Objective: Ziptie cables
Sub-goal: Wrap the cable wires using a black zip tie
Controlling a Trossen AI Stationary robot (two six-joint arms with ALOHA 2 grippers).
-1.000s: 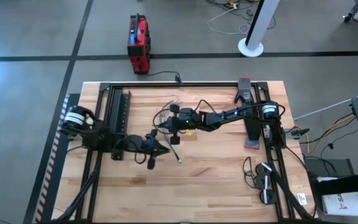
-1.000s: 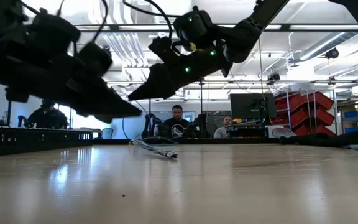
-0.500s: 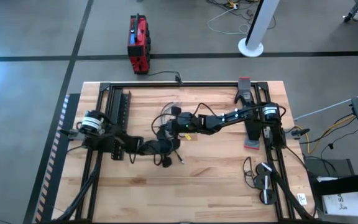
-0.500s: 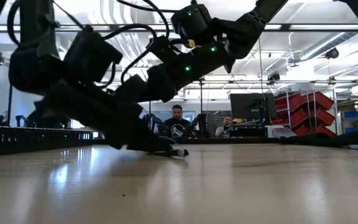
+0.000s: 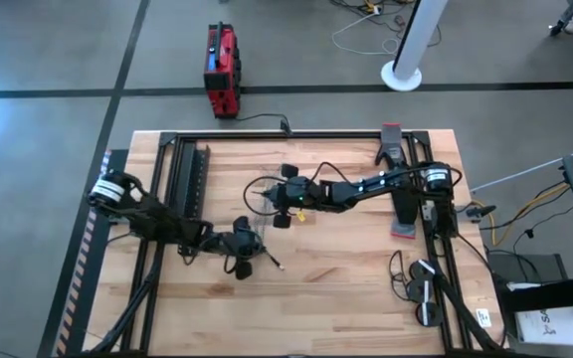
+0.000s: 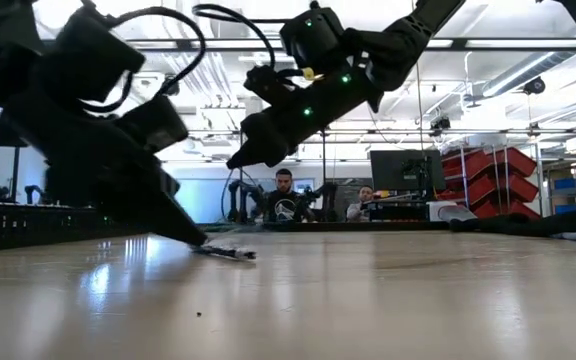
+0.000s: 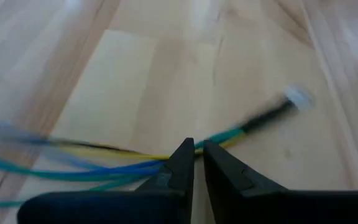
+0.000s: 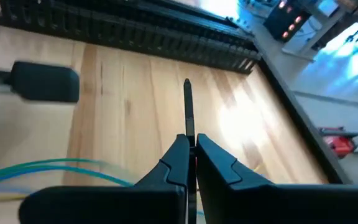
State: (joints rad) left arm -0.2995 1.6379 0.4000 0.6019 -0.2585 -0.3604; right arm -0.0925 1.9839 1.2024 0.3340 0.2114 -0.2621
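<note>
**My count**

I have two arms and two grippers: left gripper (image 7: 197, 152), right gripper (image 8: 191, 144). One bundle of cables (image 7: 98, 165). One black strip (image 8: 188, 109). One table (image 5: 346, 288). Behind it, two people (image 6: 284, 197) sit, and one red box (image 5: 221, 70) stands on the floor.

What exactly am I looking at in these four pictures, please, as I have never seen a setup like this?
Two dark robot arms work at a wooden table. One picture looks straight down, one looks level across the tabletop, and two come from cameras on the arms' wrists. The left end effector is low at the table, its fingers closed on the cables, thin blue, green and yellow wires whose free end lies on the wood. The right end effector, raised above the table, pinches a thin black strip. People sit in the room behind.
</note>
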